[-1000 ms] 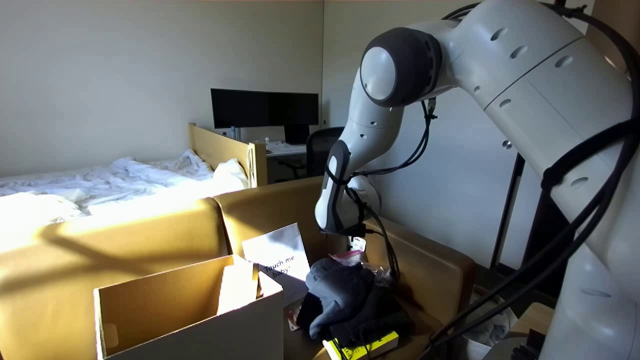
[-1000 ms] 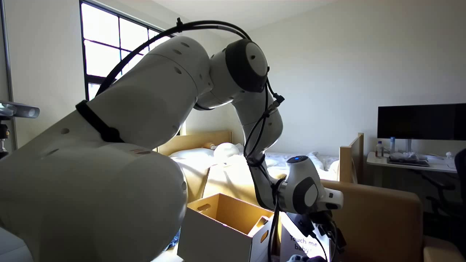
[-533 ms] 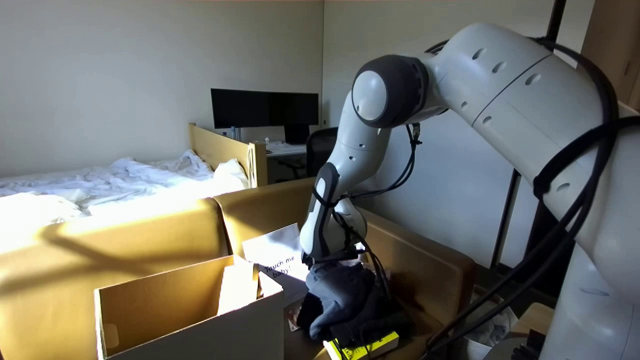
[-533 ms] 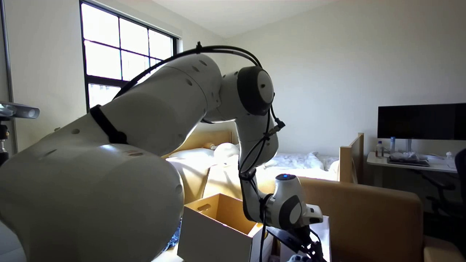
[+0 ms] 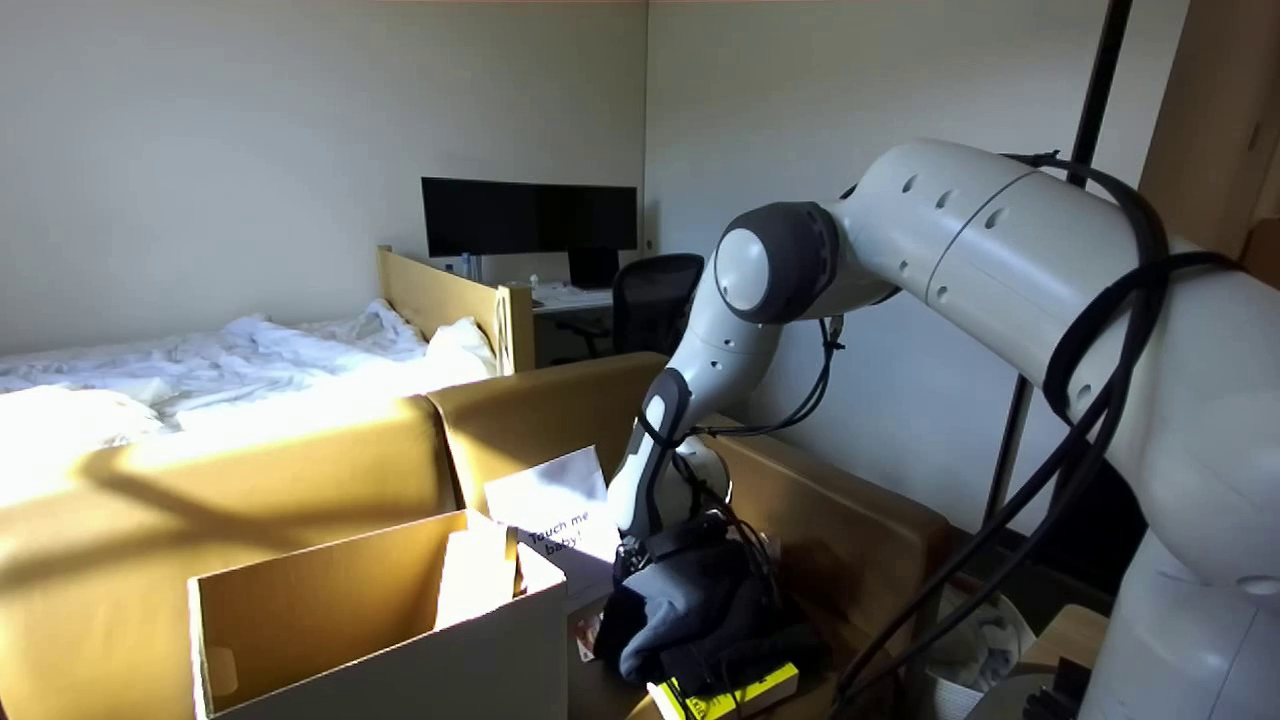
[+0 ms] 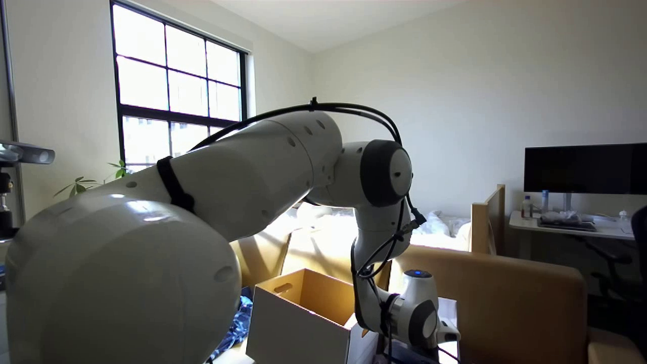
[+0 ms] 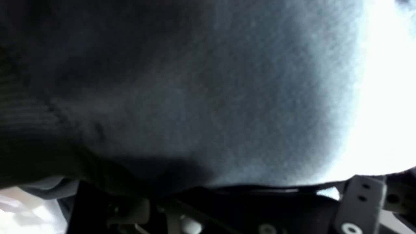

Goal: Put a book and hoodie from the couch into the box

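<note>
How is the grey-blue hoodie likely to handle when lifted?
The hoodie will probably droop, lying in soft folds. Its matte, fuzzy-looking surface in the wrist view suggests decent grip. The dark cloth against it may come along; whether they join is unclear.

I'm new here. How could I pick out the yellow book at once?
Start at the tan couch in an exterior view, then find the heap of grey and black clothing on it, right of the open box in that picture. The yellow book pokes out beneath the heap's near edge. Its bright yellow, with dark lettering, sets it apart from the clothing on top.
</note>
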Tool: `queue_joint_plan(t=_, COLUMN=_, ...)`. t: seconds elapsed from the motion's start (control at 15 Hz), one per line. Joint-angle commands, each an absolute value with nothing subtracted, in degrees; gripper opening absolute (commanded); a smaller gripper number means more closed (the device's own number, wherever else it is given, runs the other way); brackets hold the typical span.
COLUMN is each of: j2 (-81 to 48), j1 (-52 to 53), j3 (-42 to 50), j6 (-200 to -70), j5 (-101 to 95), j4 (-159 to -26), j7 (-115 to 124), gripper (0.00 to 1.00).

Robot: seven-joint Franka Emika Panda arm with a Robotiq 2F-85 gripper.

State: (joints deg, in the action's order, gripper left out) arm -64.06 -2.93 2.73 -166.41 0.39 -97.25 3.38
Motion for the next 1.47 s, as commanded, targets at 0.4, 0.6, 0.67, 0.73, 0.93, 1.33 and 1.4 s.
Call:
queue_joint_plan(t=0.4, j2=-68.88, j1=-9.6, j3=-4.28, j6=-158.13, j5=10.71, j4=-86.22, j7=5.85, gripper=0.27)
queue_joint_plan(t=0.6, j2=-69.72, j1=-9.41, j3=-4.66, j6=-156.62, j5=14.97, j4=-84.42, j7=10.08, gripper=0.08)
queue_joint_plan(t=0.67, j2=-69.73, j1=-9.16, j3=-5.38, j6=-159.43, j5=16.34, j4=-84.79, j7=10.95, gripper=0.03)
queue_joint_plan(t=0.73, j2=-69.69, j1=-8.77, j3=-5.77, j6=-161.12, j5=17.44, j4=-85.08, j7=11.8, gripper=0.01)
queue_joint_plan(t=0.93, j2=-68.42, j1=-6.66, j3=-6.14, j6=-170.84, j5=18.7, j4=-88.3, j7=12.64, gripper=0.0)
queue_joint_plan(t=1.33, j2=-60.95, j1=-3.04, j3=-4.68, j6=-198.64, j5=19.53, j4=-104.42, j7=14.83, gripper=0.0)
queue_joint_plan(t=1.4, j2=-59.84, j1=-1.44, j3=-3.19, j6=-204.02, j5=19.58, j4=-107.18, j7=14.45, gripper=0.0)
